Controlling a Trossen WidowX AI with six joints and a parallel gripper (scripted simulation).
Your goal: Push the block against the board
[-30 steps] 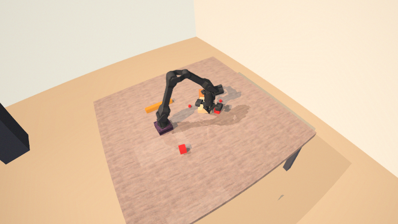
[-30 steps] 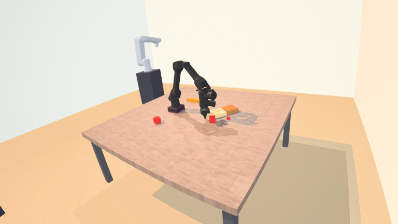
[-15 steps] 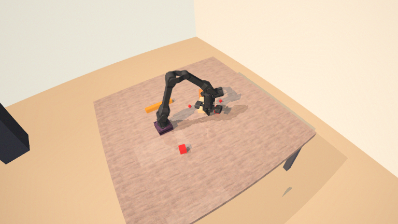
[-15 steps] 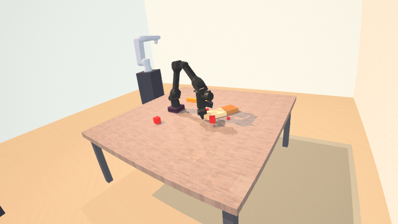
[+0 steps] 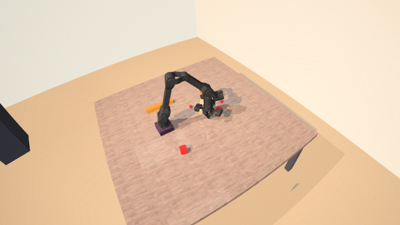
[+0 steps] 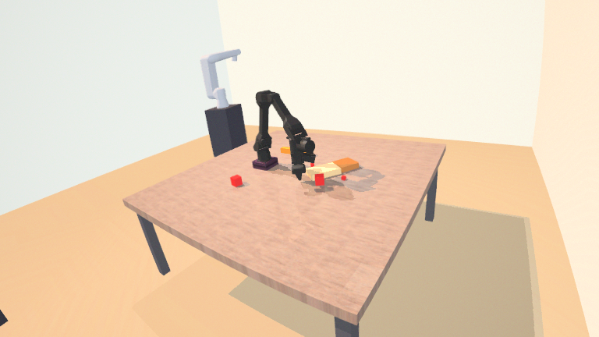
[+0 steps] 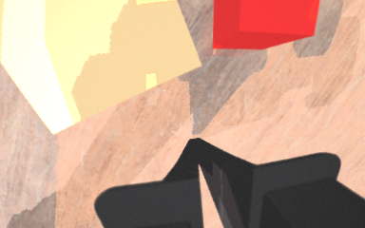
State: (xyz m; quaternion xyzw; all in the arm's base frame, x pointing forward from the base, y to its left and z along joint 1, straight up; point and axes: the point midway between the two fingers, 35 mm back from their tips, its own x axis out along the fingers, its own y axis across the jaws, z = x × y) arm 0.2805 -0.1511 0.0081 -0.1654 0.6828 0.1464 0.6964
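Observation:
The pale yellow board (image 5: 201, 102) (image 6: 325, 171) (image 7: 86, 43) lies flat on the table, partly behind my hand in the top view. The orange square block (image 5: 201, 92) (image 6: 346, 164) lies flat at the board's far end. In the exterior view the two appear to touch along that end; I cannot tell whether their edges are exactly even. My gripper (image 5: 208, 117) (image 6: 299, 178) (image 7: 194, 142) is shut and empty, pointing down just off the board's near end. The wrist view shows tabletop between the tips and the board. The block is out of the wrist view.
A red block (image 6: 319, 179) (image 7: 278, 16) stands close beside the board's near end. Small red pieces (image 5: 190, 106) (image 5: 221, 101) (image 6: 343, 177) lie on either side of the board. A red cube (image 5: 183, 149) (image 6: 236, 180) and an orange bar (image 5: 152, 107) (image 6: 285, 150) lie farther off.

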